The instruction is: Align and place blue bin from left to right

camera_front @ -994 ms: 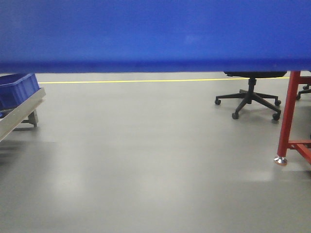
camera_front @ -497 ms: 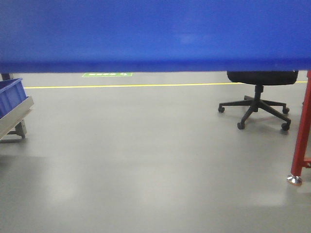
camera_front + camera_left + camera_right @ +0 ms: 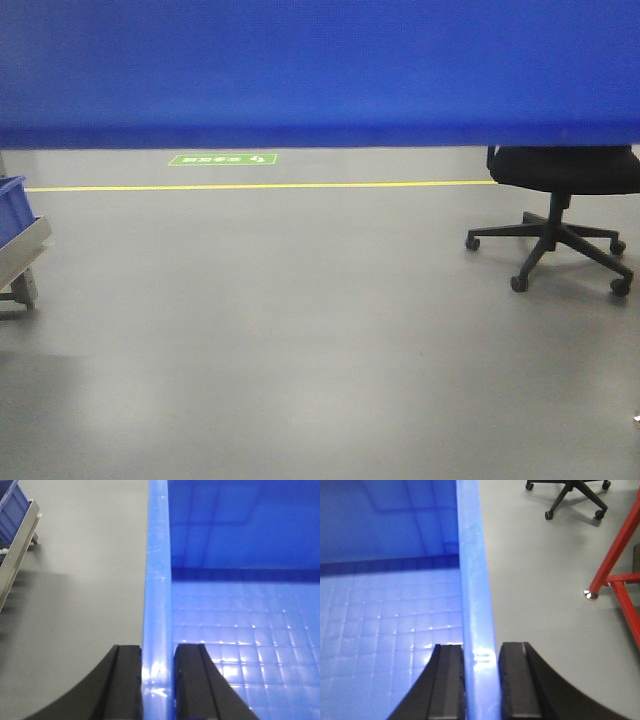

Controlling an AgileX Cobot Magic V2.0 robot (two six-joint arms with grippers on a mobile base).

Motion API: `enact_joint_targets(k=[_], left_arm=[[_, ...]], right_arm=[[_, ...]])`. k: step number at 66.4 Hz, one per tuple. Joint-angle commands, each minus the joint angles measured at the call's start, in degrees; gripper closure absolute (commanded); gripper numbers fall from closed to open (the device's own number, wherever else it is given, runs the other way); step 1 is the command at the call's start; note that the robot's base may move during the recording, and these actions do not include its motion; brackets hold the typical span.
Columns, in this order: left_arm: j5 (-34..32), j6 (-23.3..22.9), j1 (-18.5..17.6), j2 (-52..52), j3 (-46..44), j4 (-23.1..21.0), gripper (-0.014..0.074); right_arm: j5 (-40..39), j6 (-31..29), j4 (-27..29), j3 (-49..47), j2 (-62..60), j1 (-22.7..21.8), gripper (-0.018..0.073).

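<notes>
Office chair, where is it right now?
The office chair stands at the right of the front view, just below the blue bin, at the right end of the yellow floor line.

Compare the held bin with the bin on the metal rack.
The held bin hangs above the floor, its walls pinched by left gripper and right gripper; the rack bin sits on a sloped metal rack. The held bin looks brighter than the rack bin. Both are blue.
</notes>
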Motion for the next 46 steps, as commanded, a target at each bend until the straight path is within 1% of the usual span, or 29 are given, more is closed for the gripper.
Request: enact_joint_targets(k=[1, 46], left_arm=[[-12.69, -0.29, -1.40, -0.16, -0.57, -0.50, 0.0707], [-12.69, -0.29, -1.40, -0.16, -0.57, -0.08, 0.0707]], right_arm=[[-24.85, 0.67, -0.40, -0.59, -0.21, 1.02, 0.0629], [-25.72, 0.67, -0.40, -0.59, -0.21, 1.02, 0.0629]])
